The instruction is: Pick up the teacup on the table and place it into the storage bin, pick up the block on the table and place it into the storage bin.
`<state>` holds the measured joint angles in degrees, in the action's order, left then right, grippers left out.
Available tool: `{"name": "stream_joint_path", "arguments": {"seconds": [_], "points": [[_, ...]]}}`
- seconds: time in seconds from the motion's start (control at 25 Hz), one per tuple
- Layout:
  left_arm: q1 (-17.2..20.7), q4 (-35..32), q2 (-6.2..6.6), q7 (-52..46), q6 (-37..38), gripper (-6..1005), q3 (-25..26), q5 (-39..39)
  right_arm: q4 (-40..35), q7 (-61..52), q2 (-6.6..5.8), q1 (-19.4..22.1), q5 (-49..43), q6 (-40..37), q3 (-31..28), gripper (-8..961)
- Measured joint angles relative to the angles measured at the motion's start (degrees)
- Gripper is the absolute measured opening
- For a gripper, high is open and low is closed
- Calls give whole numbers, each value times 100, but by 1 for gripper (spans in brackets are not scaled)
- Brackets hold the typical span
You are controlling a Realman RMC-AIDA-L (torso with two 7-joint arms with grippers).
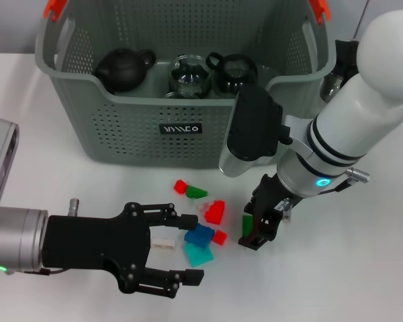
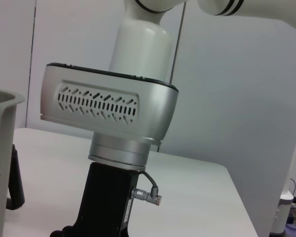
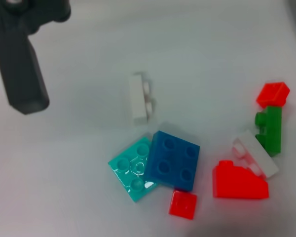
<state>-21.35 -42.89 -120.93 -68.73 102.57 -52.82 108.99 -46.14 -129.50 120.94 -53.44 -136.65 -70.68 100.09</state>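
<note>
Head view: the storage bin [image 1: 121,127] stands at the far side of the white table [image 1: 363,282]; inside it sit a dark teapot [image 1: 123,69], a glass cup [image 1: 188,75] and a black teacup [image 1: 234,72], side by side along the near wall.

In front of the bin lies a loose cluster of blocks: a small red block [image 1: 180,186] touching a green block [image 1: 196,192]; a red wedge [image 1: 215,212]; a blue block [image 1: 199,235] overlapping a teal plate [image 1: 199,253]; a small red square [image 1: 219,237]; a white brick [image 1: 163,244].

The left gripper [image 1: 183,248] is held well above the table, fingers spread wide, one either side of the blue block and teal plate; nothing is gripped.

The right gripper [image 1: 258,225] points down just right of the cluster, part open around a dark green block [image 1: 247,225], which sits at table level; whether it touches the table cannot be told.

Right wrist view shows the same cluster, with one left finger [image 3: 19,74] at the edge.
</note>
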Motion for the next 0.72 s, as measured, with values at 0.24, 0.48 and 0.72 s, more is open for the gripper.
{"name": "stream_joint_path", "arguments": {"seconds": [0.24, 0.48, 0.72], "points": [[18, 0, 0, 0, -1, 814, 0, 0, 0, -38, 8, 0, 6, 38, 100, 633], [32, 0, -1, 0, 13, 814, 5, 0, -36, -103, 4, -2, 8, 17, 105, 434], [40, 0, 5, 0, 40, 814, 9, 0, -334, -123, -54, 72, 5, -292, -58, 427]]}}
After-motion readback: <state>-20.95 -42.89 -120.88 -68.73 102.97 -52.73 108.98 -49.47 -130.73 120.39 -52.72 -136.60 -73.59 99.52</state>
